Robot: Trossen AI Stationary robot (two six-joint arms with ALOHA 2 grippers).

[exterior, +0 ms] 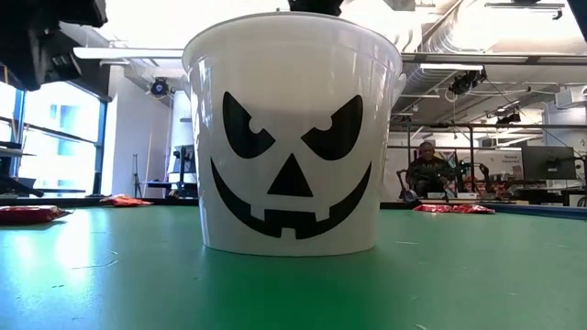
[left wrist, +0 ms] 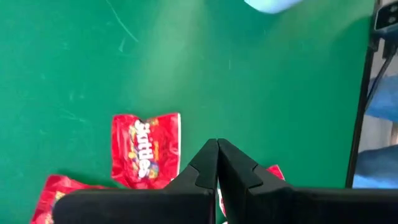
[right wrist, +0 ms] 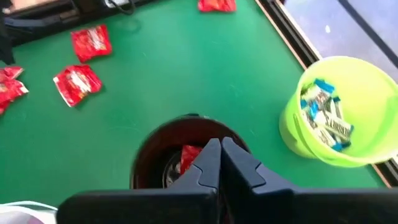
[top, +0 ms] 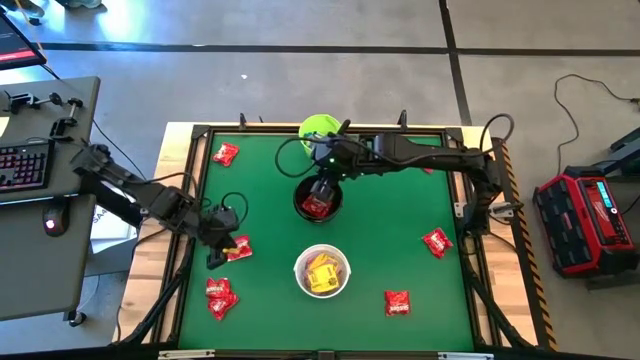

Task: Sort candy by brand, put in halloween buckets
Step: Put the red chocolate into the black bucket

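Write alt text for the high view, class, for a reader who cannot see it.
Seen from above, the right gripper hangs over a black bucket holding red candy on a green table, between a lime green bucket and a white bucket of yellow candy. The left gripper sits by a red packet; more red packets lie scattered around.

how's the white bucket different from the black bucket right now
The white bucket holds yellow packets, while the black bucket holds red candy. The white bucket stands clear of both arms; the black bucket sits directly under the right pincer, whose fingers are shut. The white bucket shows a black jack-o'-lantern face in the low view; no face shows on the black one. Both are round, open-topped and upright on the green table.
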